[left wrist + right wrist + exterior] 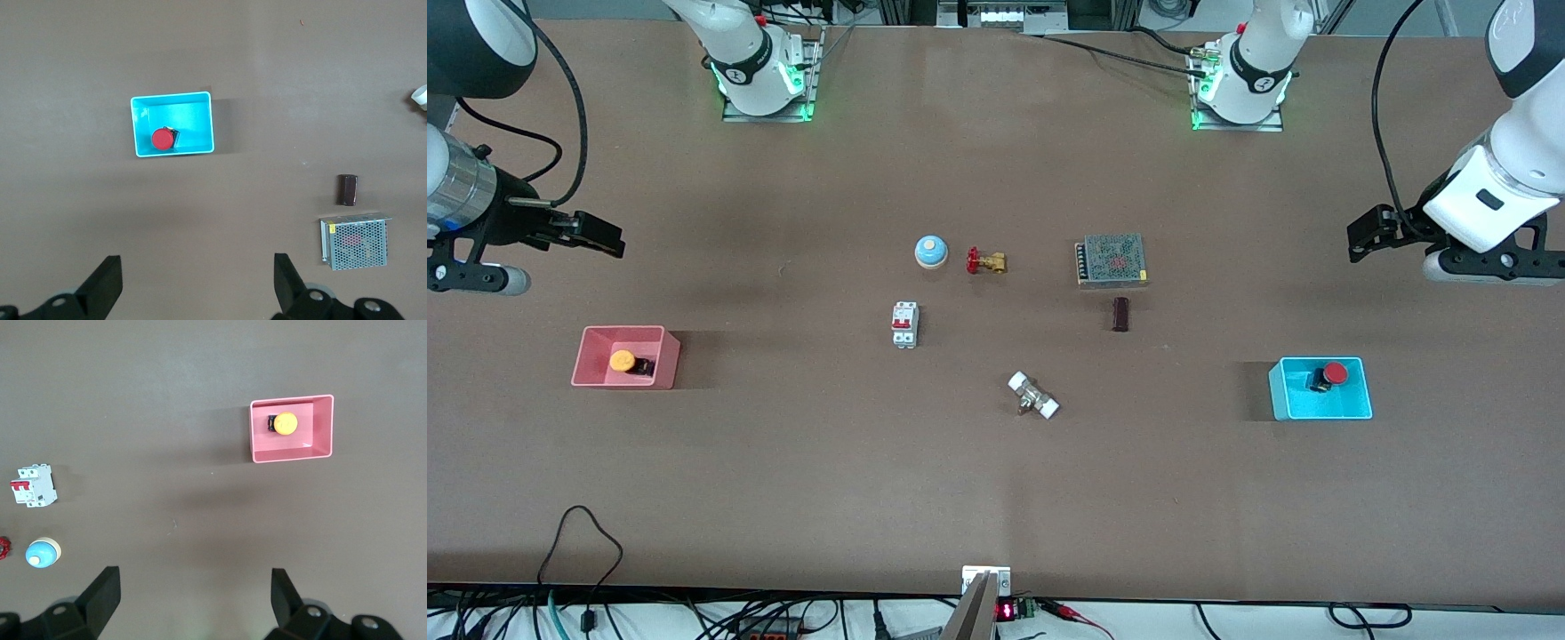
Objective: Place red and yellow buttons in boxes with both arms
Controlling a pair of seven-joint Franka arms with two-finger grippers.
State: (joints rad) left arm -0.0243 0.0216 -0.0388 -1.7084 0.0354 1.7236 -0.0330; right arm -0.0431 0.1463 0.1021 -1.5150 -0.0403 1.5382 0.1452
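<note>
The orange-yellow button [623, 361] lies in the pink-red box [598, 373] toward the right arm's end of the table; both show in the right wrist view, button [285, 423] in box [321, 427]. The red button [1333, 373] lies in the cyan-blue box [1294, 400] toward the left arm's end; both show in the left wrist view, button [162, 139] in box [200, 117]. My right gripper [609, 240] is open and empty, raised over bare table. My left gripper [1360, 238] is open and empty, raised over bare table.
Mid-table stand a blue domed bell [930, 252], a brass valve with red handwheel [985, 261], a white circuit breaker [904, 324], a metal mesh power supply [1111, 260], a dark brown block [1120, 314] and a white-ended fitting [1033, 396].
</note>
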